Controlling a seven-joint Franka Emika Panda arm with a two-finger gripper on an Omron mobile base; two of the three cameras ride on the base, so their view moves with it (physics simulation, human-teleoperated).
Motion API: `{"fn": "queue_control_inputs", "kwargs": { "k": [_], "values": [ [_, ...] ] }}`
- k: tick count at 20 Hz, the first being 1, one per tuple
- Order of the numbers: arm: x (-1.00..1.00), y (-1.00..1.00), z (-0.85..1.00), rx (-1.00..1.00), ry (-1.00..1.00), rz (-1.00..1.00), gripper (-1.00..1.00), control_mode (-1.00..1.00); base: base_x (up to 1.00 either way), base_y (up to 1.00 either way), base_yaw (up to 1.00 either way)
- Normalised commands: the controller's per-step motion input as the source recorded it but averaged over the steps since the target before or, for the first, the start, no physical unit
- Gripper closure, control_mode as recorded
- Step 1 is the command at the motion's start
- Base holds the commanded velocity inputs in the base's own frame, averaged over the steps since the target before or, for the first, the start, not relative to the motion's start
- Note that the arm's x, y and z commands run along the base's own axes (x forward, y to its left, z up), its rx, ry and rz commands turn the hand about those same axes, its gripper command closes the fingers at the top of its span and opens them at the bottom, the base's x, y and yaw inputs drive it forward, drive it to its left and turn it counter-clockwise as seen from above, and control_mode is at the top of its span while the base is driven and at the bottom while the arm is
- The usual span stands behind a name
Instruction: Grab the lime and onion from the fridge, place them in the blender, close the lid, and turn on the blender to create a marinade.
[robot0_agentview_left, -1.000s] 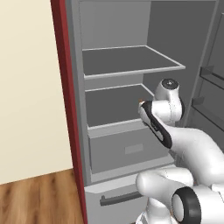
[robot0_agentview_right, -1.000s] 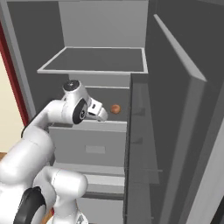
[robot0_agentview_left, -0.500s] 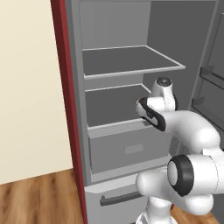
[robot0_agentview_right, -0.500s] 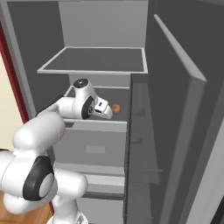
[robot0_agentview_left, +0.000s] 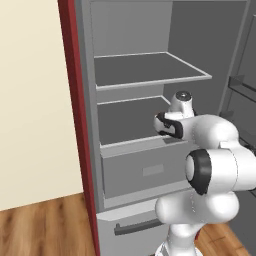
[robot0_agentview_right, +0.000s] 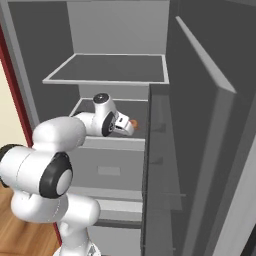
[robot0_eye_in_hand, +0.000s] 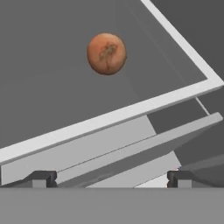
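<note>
Inside the open fridge (robot0_agentview_left: 130, 100), on the lower of its two pale-edged shelves (robot0_eye_in_hand: 131, 111), the onion (robot0_eye_in_hand: 106, 53) is sitting alone, well back from the shelf's front lip. I am working on the first step, fetching the produce, and I am aiming my claw (robot0_eye_in_hand: 109, 178) at that onion. My claw is standing wide open and gripping nothing; in the hand view its two dark fingertips (robot0_eye_in_hand: 39, 178) are showing at six o'clock, with the onion at about twelve o'clock, well apart from them. In the right base view my hand is hanging at the shelf's front edge, and a sliver of the onion (robot0_agentview_right: 133, 123) is peeking out just past it. Next, I judge, I am needing to reach deeper over the lip, straddle the ball and close. The onion is looking small, round, orange-brown, with a darker mottled patch; being round, it may roll if nudged.
</note>
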Motion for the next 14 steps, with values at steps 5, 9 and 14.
{"fn": "queue_control_inputs", "kwargs": {
  "k": [5, 9, 14],
  "values": [
    [0.48, -0.11, -0.2, 0.0, 0.0, 0.0, -1.0, -1.0, 0.0, 0.0, 0.0],
    [0.48, -0.13, -0.19, 0.0, 0.0, 0.0, -1.0, -1.0, 0.0, 0.0, 0.0],
    [0.48, -0.09, -0.13, 0.0, 0.0, 0.0, -1.0, -1.0, 0.0, 0.0, 0.0]
  ]
}}
